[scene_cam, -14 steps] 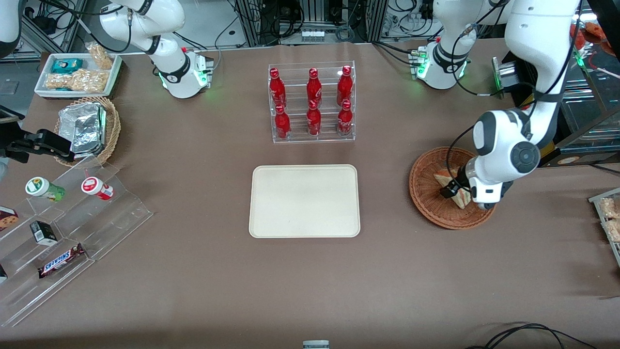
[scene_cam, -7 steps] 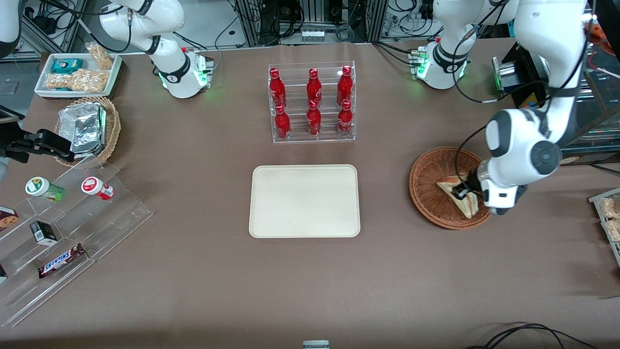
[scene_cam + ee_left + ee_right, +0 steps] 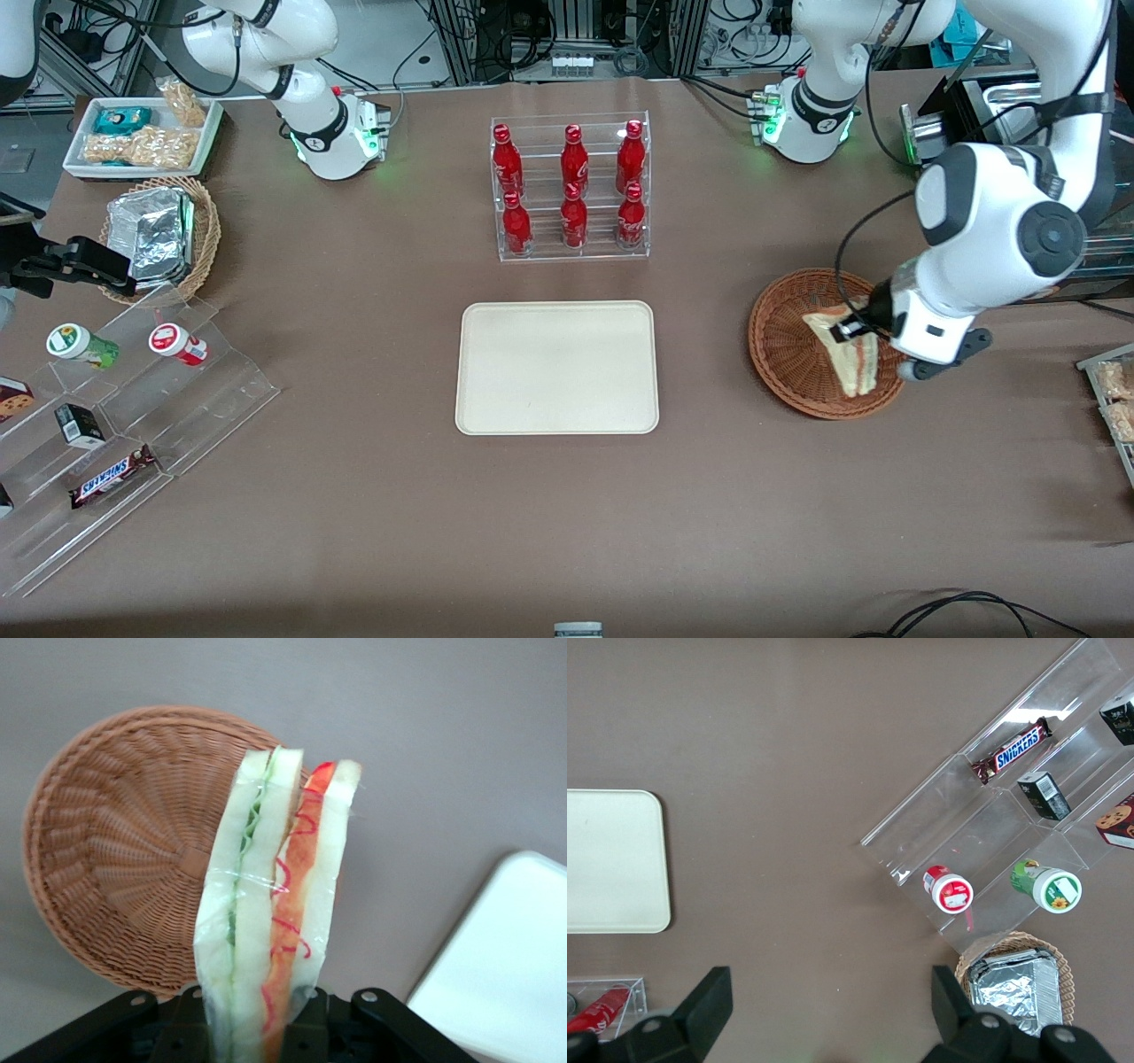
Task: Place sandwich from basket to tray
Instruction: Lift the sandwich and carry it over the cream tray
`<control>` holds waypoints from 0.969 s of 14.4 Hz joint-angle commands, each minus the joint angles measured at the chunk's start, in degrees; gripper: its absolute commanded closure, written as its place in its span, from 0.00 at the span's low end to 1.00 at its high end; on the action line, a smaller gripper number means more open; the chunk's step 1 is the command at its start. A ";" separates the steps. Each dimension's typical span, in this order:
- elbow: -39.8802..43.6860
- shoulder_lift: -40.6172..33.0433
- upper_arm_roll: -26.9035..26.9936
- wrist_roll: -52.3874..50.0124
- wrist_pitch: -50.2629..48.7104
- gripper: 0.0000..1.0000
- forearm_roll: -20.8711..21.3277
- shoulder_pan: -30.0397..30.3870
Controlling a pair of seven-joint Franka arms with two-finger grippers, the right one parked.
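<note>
gripper point(image 3: 852, 330) clamping sandwich point(image 3: 850, 354) above basket point(image 3: 784, 341)

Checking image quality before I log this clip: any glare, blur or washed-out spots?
Left wrist view: tray is washed out to near white; sandwich in the claw is sharp, with glints on its wrap; basket stays sharp. Front view: evenly lit, soft shadows. Right wrist view: glare on the clear stand.

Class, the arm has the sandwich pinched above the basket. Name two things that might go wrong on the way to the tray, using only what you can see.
1. The gripper pinches only one end of the wrapped sandwich, so most of it hangs free; it might slip out of the wrap or swing.
2. The sandwich is above the basket, apart from the tray, so a drop could land it back in the basket.
</note>
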 commanded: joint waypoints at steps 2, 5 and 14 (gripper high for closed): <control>1.97 0.98 0.43 6.80 -1.56 0.91 -0.47 -9.02; 3.37 4.31 0.43 5.92 -1.30 0.91 0.32 -16.14; 31.22 31.63 0.43 -24.56 -0.86 0.90 5.68 -31.01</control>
